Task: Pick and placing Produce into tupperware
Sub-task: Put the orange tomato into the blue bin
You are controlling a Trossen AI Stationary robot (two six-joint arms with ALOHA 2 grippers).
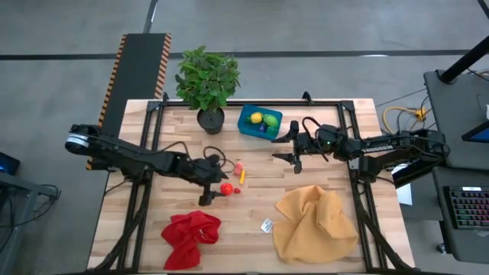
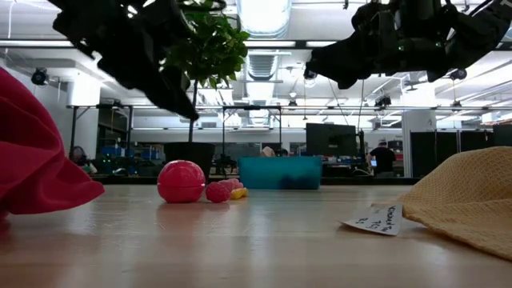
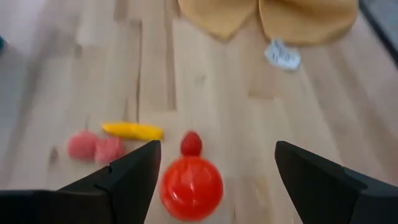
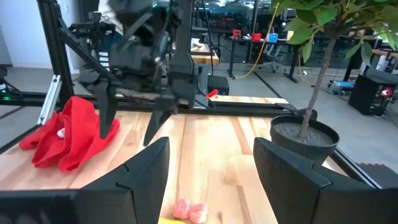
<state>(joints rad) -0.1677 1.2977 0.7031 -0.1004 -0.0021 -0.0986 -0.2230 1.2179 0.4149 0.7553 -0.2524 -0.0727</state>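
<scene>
Produce is sitting in two places right now: a yellow piece and a green piece are already lying in the small teal-blue rectangular plastic tupperware [image 1: 260, 121] at the back of the wooden desk [image 1: 321, 244], while a round red toy fruit [image 1: 227, 189], a tiny red piece [image 1: 238, 191], a slim yellow-orange toy vegetable [image 1: 242, 176] and a pink knobbly piece [image 1: 239, 165] are waiting near the middle.

Left gripper [image 1: 205, 191] is hovering just beside the round red fruit with its jaws spread wide and holding nothing; in its wrist view the ball [image 3: 191, 187] is sitting between the two fingers. Right gripper [image 1: 294, 150] is hanging near the tub, jaws also released and empty.

What worries me is that ball. It looks smooth and round, so a finger touching it off-centre would likely send it rolling into the tiny red piece [image 3: 191, 143] touching it, or away across the desk. The jaws may also catch both pieces at once.

The yellow-orange vegetable is the only clearly elongated piece; from above, its long axis is running roughly front to back on the desk, leaning slightly. Which end is the tip, I cannot tell.
</scene>
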